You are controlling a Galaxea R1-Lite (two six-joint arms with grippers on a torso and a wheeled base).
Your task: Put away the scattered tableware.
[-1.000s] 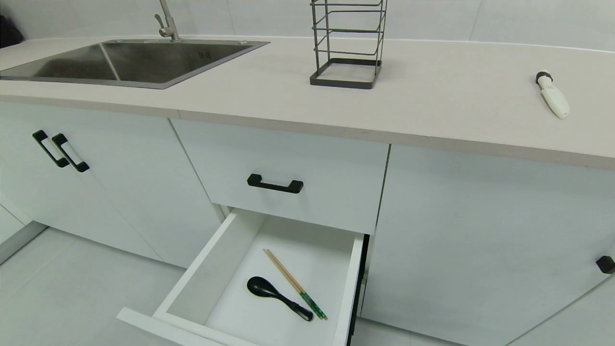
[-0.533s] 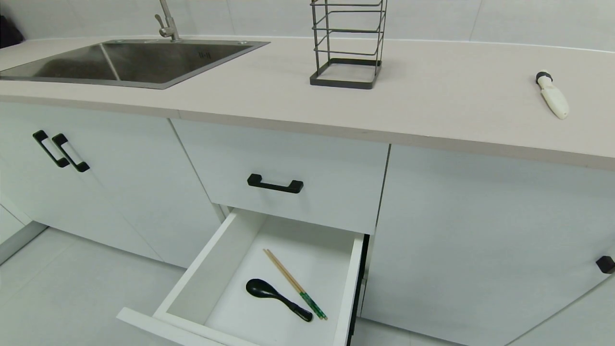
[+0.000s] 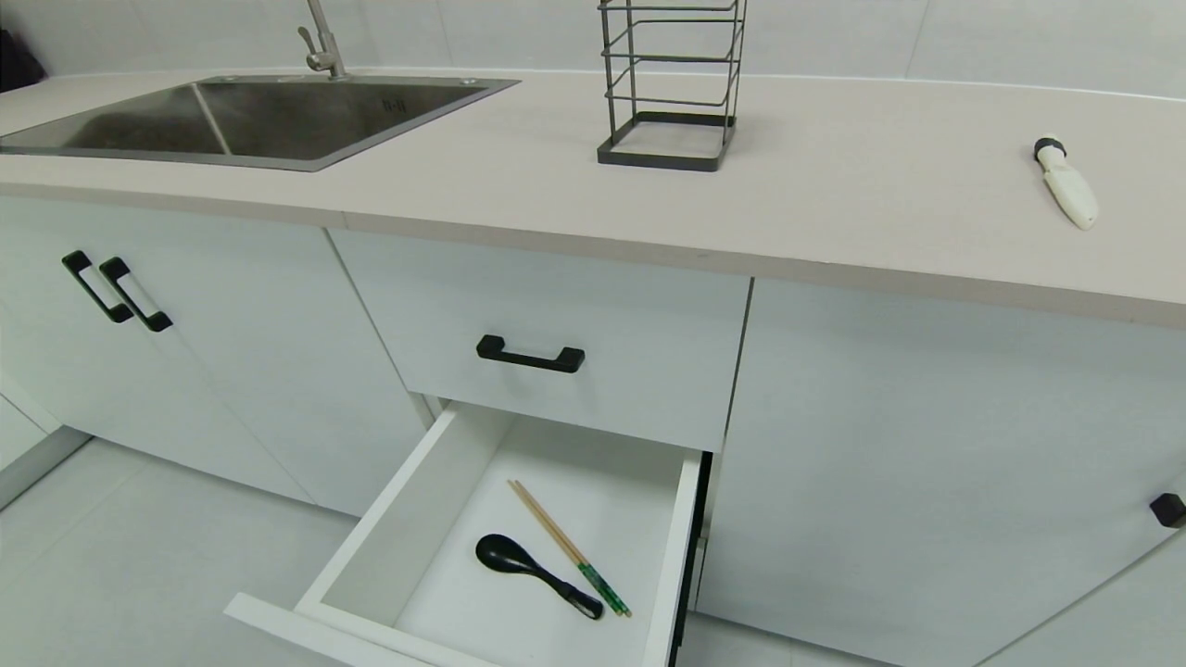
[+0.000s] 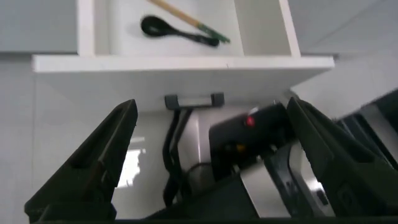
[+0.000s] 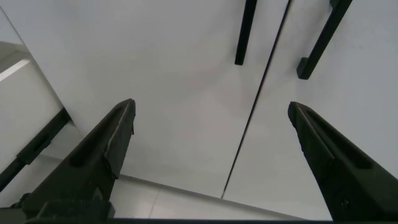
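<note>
The left gripper [image 4: 210, 106] has dark, pointy jaws wide apart, holding nothing, near the front of the open white drawer [image 4: 186, 65]. The right gripper [image 5: 210, 104] is wide open too, facing smooth white cupboard doors [image 5: 174, 93] with black bar handles [image 5: 243, 37]. In the drawer lie a shiny black spoon [image 3: 537, 574] and thin wooden chopsticks [image 3: 567, 547], side by side. A wire rack [image 3: 660, 161] stands on the counter [image 3: 834, 185].

Bright, soft, even light falls from above. The pale desk [image 3: 834, 185] is evenly lit, and the rack [image 3: 669, 93] casts only a faint shadow. The sink [image 3: 278, 120] has a dull sheen. The far end of the open drawer [image 3: 681, 519] lies in light shade. Straight lines bow toward the head view's edges. The left hand [image 4: 210, 109] and right hand [image 5: 211, 109] look dark against bright white.
</note>
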